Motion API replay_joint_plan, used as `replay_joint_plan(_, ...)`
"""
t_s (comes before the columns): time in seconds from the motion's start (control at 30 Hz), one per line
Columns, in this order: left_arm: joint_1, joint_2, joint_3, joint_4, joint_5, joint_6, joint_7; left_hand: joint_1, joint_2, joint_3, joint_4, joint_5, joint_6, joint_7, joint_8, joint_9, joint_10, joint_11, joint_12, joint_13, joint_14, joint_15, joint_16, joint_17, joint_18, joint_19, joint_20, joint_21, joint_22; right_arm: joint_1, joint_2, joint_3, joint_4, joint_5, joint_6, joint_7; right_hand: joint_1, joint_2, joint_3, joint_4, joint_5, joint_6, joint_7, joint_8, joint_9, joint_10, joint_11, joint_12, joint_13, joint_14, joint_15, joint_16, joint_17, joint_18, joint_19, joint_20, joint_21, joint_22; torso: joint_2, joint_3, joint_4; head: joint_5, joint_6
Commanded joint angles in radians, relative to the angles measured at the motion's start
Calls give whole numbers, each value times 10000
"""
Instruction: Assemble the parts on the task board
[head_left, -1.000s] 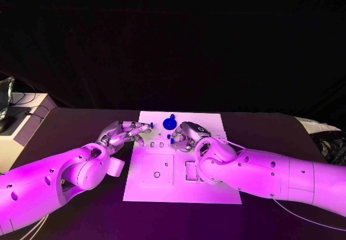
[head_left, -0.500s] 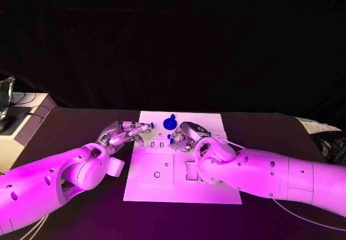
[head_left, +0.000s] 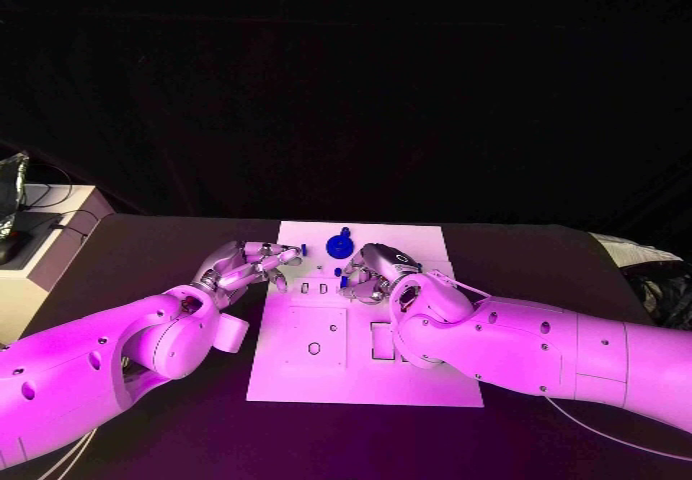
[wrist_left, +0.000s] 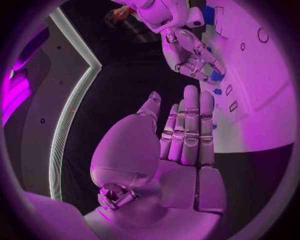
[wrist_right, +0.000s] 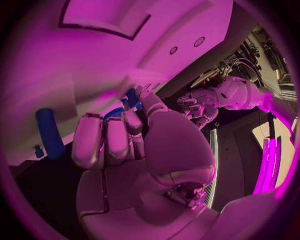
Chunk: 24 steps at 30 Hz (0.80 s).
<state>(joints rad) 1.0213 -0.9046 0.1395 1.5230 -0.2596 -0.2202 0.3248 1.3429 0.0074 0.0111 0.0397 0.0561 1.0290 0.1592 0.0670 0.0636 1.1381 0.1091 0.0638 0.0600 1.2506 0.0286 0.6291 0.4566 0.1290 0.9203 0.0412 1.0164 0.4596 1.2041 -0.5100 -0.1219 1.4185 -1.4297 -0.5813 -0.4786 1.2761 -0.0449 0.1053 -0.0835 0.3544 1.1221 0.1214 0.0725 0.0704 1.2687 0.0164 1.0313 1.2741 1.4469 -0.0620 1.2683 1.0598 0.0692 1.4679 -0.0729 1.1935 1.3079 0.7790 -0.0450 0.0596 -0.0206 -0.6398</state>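
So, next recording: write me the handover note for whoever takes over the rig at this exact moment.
Left hand: holds nothing, fingers extended together, at the left edge of the task board.
Right hand: over the board's far half, fingers curled round a small blue part; the grip itself is partly hidden.
A round blue part sits near the board's far edge; a blue cylinder lies on the board beside the right hand.
Done: cannot tell that any part is seated.
Left: place the pinched part, then the others.
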Motion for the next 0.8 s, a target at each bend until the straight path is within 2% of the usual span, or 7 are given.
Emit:
replay_joint_plan(0.03,1,18,8,14,-14,160,41,13,73,-18,-43,-15,-73,-18,-37,7,-73,16,-34,14,-56,10,61,-14,192,-54,17,56,-13,-24,-12,-13,-20,-85,173,-93,12,-171,-1,86,-43,-254,46,-63,-21,-156,20,-133,-90,-24,104,-38,-7,106,436,69,-71,1624,1,5,-8,3,-8)
replay_joint_plan(0.27,1,18,8,10,-14,165,34,9,73,-18,-43,-15,-75,-18,-38,7,-87,19,-33,15,-56,12,62,-15,193,-56,18,56,-18,-23,-12,-14,-30,-61,97,-30,77,-326,-108,207,-190,-983,276,-82,-28,-456,167,-526,-527,-35,218,-51,3,148,416,175,-138,1612,-4,-1,3,-6,-9)
replay_joint_plan(0.8,1,24,8,0,-16,188,15,2,67,-23,-53,-15,-86,0,-38,7,-147,37,-33,15,-60,22,58,-20,197,-60,25,60,-37,-22,-89,-14,46,21,-3,125,231,-423,-306,441,-254,-1169,322,-83,-16,-676,215,-327,-1047,-43,266,-81,9,194,415,255,-187,1607,3,1,8,2,-42)
